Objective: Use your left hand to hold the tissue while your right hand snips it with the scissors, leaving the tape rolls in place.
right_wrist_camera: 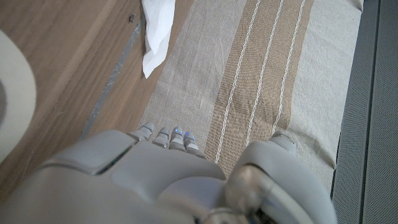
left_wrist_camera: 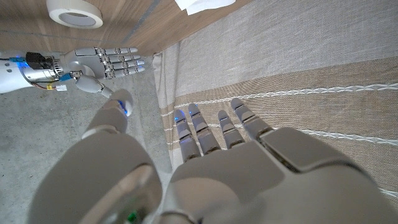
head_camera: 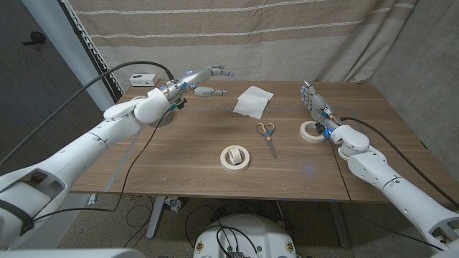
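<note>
A white tissue (head_camera: 253, 101) lies on the wooden table (head_camera: 193, 143) toward its far middle; its edge shows in the left wrist view as the tissue (left_wrist_camera: 202, 5) and in the right wrist view as the tissue (right_wrist_camera: 157, 31). Scissors (head_camera: 267, 134) with pale handles lie closed just nearer than it. My left hand (head_camera: 206, 80) hovers above the table's far left, fingers stretched out and apart, holding nothing, left of the tissue. My right hand (head_camera: 313, 100) stands at the far right, fingers straight, empty, right of the tissue; it also appears as the right hand (left_wrist_camera: 102, 62).
One tape roll (head_camera: 234, 158) lies at the table's middle front, another tape roll (head_camera: 313, 132) beside my right wrist. A small white box (head_camera: 144, 79) sits at the far left corner. A striped curtain (head_camera: 237, 36) hangs behind the table.
</note>
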Robot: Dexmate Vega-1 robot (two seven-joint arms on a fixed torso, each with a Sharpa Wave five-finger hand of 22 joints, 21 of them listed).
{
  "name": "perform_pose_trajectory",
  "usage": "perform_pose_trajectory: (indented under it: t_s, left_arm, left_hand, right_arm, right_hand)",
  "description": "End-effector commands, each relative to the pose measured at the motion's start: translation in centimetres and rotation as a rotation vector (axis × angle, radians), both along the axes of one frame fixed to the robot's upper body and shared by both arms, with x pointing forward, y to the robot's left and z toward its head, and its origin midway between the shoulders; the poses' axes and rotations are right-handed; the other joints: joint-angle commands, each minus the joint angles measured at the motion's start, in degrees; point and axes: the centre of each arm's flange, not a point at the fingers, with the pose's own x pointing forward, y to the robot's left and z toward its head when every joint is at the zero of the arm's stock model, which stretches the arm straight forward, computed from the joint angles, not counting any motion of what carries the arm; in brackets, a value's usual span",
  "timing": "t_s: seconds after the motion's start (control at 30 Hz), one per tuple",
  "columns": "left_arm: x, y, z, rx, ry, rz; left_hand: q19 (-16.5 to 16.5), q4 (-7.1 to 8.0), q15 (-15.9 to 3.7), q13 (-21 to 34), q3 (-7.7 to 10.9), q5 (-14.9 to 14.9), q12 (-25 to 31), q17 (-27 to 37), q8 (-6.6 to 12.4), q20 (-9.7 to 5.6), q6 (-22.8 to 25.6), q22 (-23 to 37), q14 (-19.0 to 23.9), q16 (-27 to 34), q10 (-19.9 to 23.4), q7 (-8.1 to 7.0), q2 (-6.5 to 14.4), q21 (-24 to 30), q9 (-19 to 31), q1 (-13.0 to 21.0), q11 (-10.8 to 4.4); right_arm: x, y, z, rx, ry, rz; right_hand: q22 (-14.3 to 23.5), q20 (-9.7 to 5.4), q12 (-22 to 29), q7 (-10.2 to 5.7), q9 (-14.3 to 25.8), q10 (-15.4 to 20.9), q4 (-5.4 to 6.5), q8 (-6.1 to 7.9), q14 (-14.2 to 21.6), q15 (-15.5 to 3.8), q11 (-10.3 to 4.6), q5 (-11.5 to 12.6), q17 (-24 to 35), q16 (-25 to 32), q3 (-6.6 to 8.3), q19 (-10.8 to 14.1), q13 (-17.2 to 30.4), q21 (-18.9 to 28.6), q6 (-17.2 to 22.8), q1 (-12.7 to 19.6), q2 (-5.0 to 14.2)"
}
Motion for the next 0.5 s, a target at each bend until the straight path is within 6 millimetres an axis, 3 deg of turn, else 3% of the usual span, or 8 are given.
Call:
perform_pose_trajectory:
  t_s: [0.03,0.5]
  left_arm:
    - [-0.4,-1.2,0.5,0.093,-0.064,0.024]
    - [-0.4,-3.4,0.6,0.184,-0.142,0.028]
  left_hand:
    - [0.1,0.39,-9.86,0.2,-0.78,0.6,0.7,0.3,1.37,-6.52,4.3,0.1,0.9,0.4,1.9,-0.02,-0.5,0.2,0.2,0.5,-0.01]
    - [1.2,-0.04,-10.02,0.1,-0.87,1.2,0.7,0.2,0.61,-7.12,4.2,0.0,1.9,0.4,2.9,-0.15,0.0,0.4,0.0,2.0,-0.09]
  right_arm:
    - [-0.1,-0.2,0.0,0.011,-0.002,-0.003]
    - [0.0,-0.7,-0.1,0.021,-0.002,-0.01]
  right_hand:
    - [0.3,0.15,0.4,0.18,0.2,-0.4,-0.18,0.38,-2.4,-0.39,-0.07,0.0,0.1,0.2,0.17,-0.8,0.1,0.0,-0.5,0.4,0.19]
    - [0.3,0.18,0.6,0.25,0.2,-0.4,-0.18,0.48,-2.3,-0.23,0.01,0.0,0.1,0.4,0.17,-0.7,0.1,0.2,-0.5,0.4,0.26]
